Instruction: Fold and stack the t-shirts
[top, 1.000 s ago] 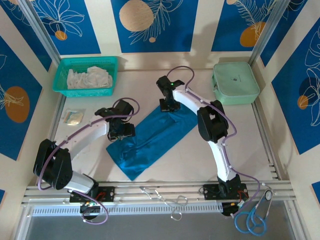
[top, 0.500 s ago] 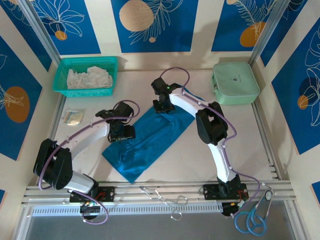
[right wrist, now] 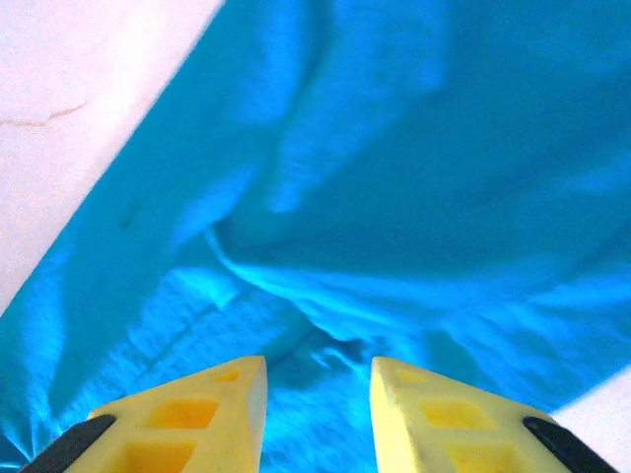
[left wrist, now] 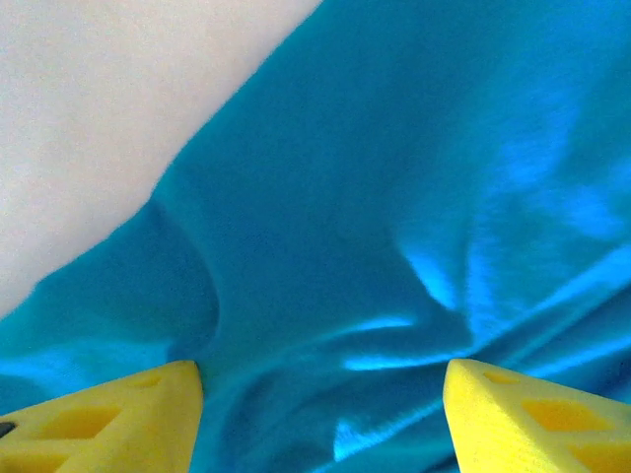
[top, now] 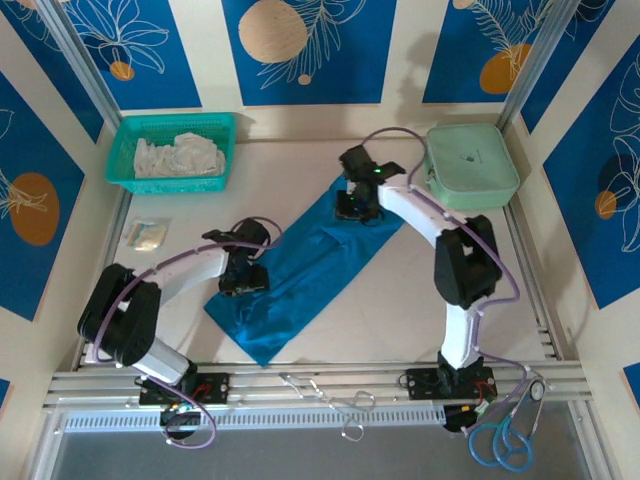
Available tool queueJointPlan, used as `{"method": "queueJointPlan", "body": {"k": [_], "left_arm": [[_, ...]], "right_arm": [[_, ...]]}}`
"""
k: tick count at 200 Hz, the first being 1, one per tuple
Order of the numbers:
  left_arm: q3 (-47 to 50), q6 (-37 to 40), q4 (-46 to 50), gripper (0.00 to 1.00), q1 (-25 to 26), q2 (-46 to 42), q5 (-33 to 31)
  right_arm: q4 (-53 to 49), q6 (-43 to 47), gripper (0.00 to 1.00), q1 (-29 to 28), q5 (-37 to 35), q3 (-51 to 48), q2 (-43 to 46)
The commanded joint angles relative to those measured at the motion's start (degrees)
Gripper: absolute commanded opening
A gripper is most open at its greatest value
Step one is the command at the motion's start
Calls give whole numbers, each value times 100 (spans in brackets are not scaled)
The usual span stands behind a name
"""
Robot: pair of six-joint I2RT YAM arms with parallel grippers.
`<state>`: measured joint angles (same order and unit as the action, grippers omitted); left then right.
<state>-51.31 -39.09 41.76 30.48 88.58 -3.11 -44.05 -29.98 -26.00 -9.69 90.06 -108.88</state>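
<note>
One teal-blue t-shirt (top: 305,270), folded into a long strip, lies diagonally across the table from near left to far right. My left gripper (top: 245,276) sits low over the strip's left edge, and in the left wrist view it (left wrist: 320,399) is open wide with wrinkled t-shirt fabric (left wrist: 394,197) under it. My right gripper (top: 357,205) hovers over the strip's far end. In the right wrist view it (right wrist: 317,394) is open, its yellow fingers (right wrist: 197,414) either side of a raised crease in the t-shirt (right wrist: 414,148).
A teal basket (top: 121,150) of white cloths stands at the back left. A mint-green case (top: 470,165) is at the back right. A small packet (top: 147,235) lies left of the left arm. Metal scissors (top: 330,395) and a blue stethoscope (top: 510,435) rest by the front rail.
My right gripper has risen higher over the strip's far end. The left gripper has settled slightly lower at the left edge.
</note>
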Motion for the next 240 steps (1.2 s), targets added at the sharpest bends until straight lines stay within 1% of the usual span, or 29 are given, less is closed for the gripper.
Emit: {"method": "queueJointPlan", "body": {"k": [1,19,33,65,97,122,154,176,188,213,240], "left_arm": [[224,-124,-295,65,-68,166,190],[364,-148,-342,64,-60,213,262],[487,-164,-369,64,-60,204,318],[806,-314,-521,64,-29,145,532],[1102,-629,-889,64,101,155,909],[1242,-995,-1477,64,309,406,1353],[1106,-1599,-2475,64,724,928,2046],[819,-1893,-2698,64,1095,1126,2298],[662,-1970,-2623,66,1283,1091,2320],[471,-2043,-2263,72,1564,653,2292],[233,-1950,-1226,75,1713,-149,1867]], "right_arm": [[291,-439,32,420,679,-686,-62],[573,-517,32,657,875,-922,-217],[598,-486,31,773,856,-772,-496],[373,-330,27,935,855,83,-1384],[-40,-149,26,984,956,1247,-2345],[-506,116,25,1026,1043,2601,-3209],[-1237,415,25,1103,1192,4821,-4378],[-1565,508,26,1193,1452,6132,-5054],[-1544,506,27,1247,1631,6406,-5185],[-1362,509,27,1334,1912,6292,-5020],[-1368,596,27,1408,2102,6277,-4625]]}}
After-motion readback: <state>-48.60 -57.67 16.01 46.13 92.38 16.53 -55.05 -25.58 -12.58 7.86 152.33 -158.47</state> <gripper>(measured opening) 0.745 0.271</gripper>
